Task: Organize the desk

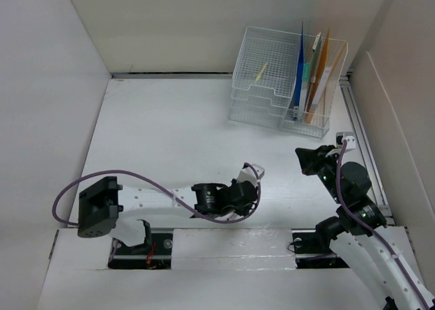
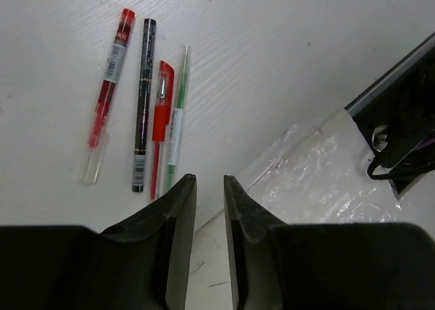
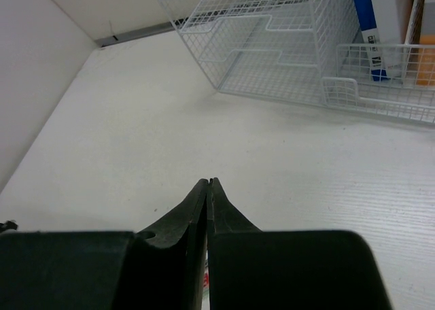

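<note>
Left gripper [image 2: 207, 181] just short of four pens, jaws narrowly apart with nothing seen between them.
The desk [image 1: 170, 133] is spread between white walls. On it a red pen [image 2: 109, 79], black pen [image 2: 144, 106], red-capped pen [image 2: 162, 119] and green pen [image 2: 178, 113] are laid side by side. A pen pickup is judged in hand: wider jaws set across one pen, then the far-right wire-mesh organizer [image 1: 272, 79]. The right gripper [image 3: 208, 182] is closed.

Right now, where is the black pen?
In the left wrist view, the black pen lies on the desk, upper left, between a clear-ended red pen and a red gel pen.
</note>
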Tool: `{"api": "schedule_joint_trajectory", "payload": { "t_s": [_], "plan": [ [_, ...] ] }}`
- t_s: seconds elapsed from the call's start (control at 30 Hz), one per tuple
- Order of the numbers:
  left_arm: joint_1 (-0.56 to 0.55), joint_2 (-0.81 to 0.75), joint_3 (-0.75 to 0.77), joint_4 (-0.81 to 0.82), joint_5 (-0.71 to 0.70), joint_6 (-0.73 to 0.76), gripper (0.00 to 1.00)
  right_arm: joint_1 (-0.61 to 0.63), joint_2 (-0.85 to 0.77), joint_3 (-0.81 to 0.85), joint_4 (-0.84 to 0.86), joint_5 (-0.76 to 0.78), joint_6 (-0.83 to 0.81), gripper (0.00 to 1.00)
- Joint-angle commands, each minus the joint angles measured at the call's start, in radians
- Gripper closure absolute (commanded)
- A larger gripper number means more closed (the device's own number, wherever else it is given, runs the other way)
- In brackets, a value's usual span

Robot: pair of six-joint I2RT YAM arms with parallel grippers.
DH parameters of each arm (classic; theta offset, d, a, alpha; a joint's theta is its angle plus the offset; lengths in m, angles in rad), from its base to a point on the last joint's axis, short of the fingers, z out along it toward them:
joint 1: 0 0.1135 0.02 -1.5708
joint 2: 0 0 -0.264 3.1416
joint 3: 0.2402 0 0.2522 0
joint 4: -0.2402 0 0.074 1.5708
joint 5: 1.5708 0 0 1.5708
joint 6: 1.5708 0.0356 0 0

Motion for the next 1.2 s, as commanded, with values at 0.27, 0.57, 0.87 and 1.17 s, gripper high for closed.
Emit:
{"api": "schedule_joint_trajectory", "payload": {
  "t_s": [0.27, 0.57, 0.87, 1.17],
  "plan": [
    [-0.035, 0.270, 0.097, 0.055, -0.062, -0.042, 0.78, 0.008, -0.032, 0.013, -0.017, 0.007, 0.001, 0.82],
    [-0.035, 0.298, 0.080, 0.076, -0.080, -0.054, 0.77, 0.008, -0.025, 0.009, -0.009, -0.013, -0.005, 0.83],
    [-0.026, 0.307, 0.066, 0.058, -0.124, -0.062, 0.77, 0.008, -0.015, 0.007, -0.003, -0.017, -0.008, 0.85],
    [0.004, 0.301, 0.026, 0.063, -0.152, -0.070, 0.77, 0.008, -0.009, 0.004, 0.007, -0.025, -0.008, 0.86]
  ]
}}
